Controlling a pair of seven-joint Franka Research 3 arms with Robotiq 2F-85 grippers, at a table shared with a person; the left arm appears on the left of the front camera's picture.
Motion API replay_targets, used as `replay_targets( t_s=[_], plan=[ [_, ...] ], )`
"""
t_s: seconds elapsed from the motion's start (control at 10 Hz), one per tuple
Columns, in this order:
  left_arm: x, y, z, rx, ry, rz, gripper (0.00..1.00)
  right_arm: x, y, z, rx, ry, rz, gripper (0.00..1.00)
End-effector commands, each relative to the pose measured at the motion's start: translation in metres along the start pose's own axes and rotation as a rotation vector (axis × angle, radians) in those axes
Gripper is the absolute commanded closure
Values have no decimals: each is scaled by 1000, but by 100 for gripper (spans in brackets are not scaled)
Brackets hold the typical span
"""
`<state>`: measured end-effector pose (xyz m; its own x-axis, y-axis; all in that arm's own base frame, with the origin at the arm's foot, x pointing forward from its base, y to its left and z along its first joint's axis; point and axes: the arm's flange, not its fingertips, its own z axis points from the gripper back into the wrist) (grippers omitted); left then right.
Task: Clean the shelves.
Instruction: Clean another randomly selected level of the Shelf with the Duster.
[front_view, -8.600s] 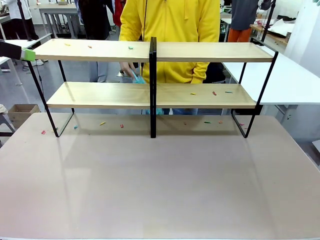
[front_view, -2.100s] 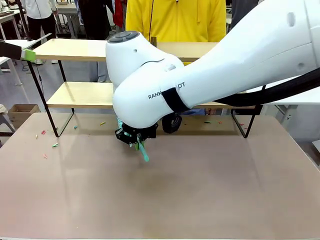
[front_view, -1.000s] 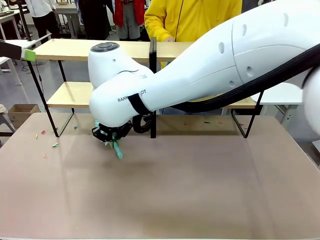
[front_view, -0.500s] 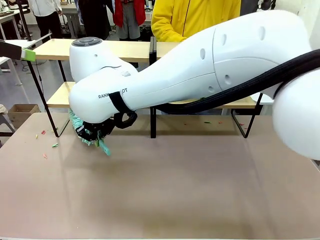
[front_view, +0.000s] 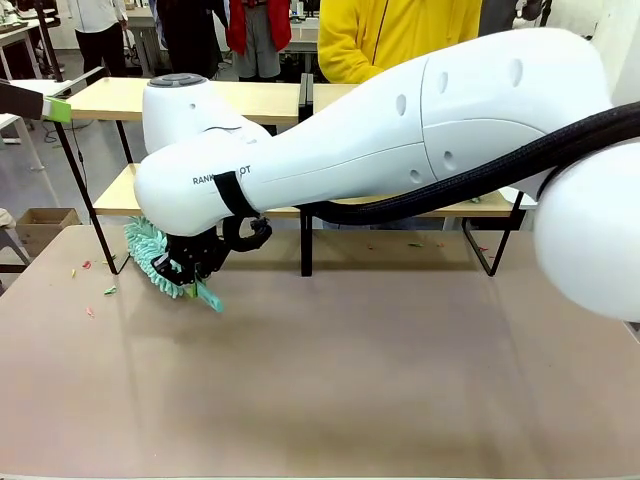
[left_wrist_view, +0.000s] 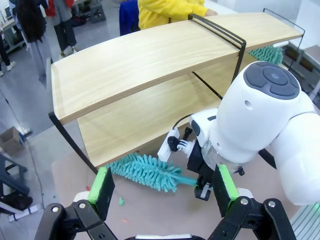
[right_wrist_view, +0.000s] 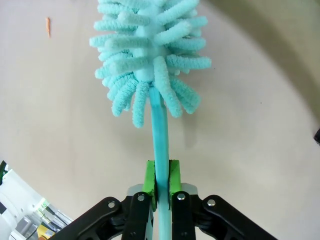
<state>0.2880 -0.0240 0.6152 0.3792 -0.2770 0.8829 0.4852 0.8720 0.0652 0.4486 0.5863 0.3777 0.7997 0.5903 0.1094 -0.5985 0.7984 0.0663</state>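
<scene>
Counter (front_view: 400, 380): brown top; the shelves stand at its far side.
Shelves (left_wrist_view: 150, 65): two wood boards on a black frame, left end just beside the duster.
Right arm (front_view: 400, 130): stretched low across to the left end.
Duster (front_view: 148, 255): teal head near the left frame leg, below the lower board; probably best lifted onto a board and drawn along it flat.
Left jaws: pads (left_wrist_view: 101, 186) wide apart, empty.
Right jaws: closed tight on the duster's handle (right_wrist_view: 161, 145).
Scraps (front_view: 108, 291): coloured bits on the counter; sweep slowly so none scatter.
</scene>
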Motion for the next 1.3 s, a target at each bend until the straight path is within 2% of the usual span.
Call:
replay_targets(
  t_s=[0.0, 0.2, 0.3, 0.4, 0.5, 0.6, 0.7, 0.8, 1.0, 1.2],
  plan=[
    [1, 2, 1, 2, 0, -20, 0, -6, -10, 4, 34, 37, 18, 88],
    [1, 2, 1, 2, 0, -20, 0, -26, -26, 16, 73, 93, 119, 88],
    [1, 2, 1, 2, 0, -20, 0, -44, -44, 30, 79, 116, 129, 88],
    [1, 2, 1, 2, 0, -20, 0, -73, -59, 52, 110, 155, 203, 88],
    [1, 2, 1, 2, 0, -20, 0, -104, -67, 74, 199, 200, 334, 88],
    [1, 2, 1, 2, 0, -20, 0, -134, -75, 93, 243, 298, 453, 88],
    [1, 2, 1, 2, 0, -20, 0, -162, -80, 107, 270, 351, 589, 88],
    [1, 2, 1, 2, 0, -20, 0, -187, -87, 120, 312, 328, 662, 88],
    [1, 2, 1, 2, 0, -20, 0, -212, -107, 133, 334, 190, 567, 88],
    [1, 2, 1, 2, 0, -20, 0, -220, -120, 140, 374, 57, 500, 88]
  ],
)
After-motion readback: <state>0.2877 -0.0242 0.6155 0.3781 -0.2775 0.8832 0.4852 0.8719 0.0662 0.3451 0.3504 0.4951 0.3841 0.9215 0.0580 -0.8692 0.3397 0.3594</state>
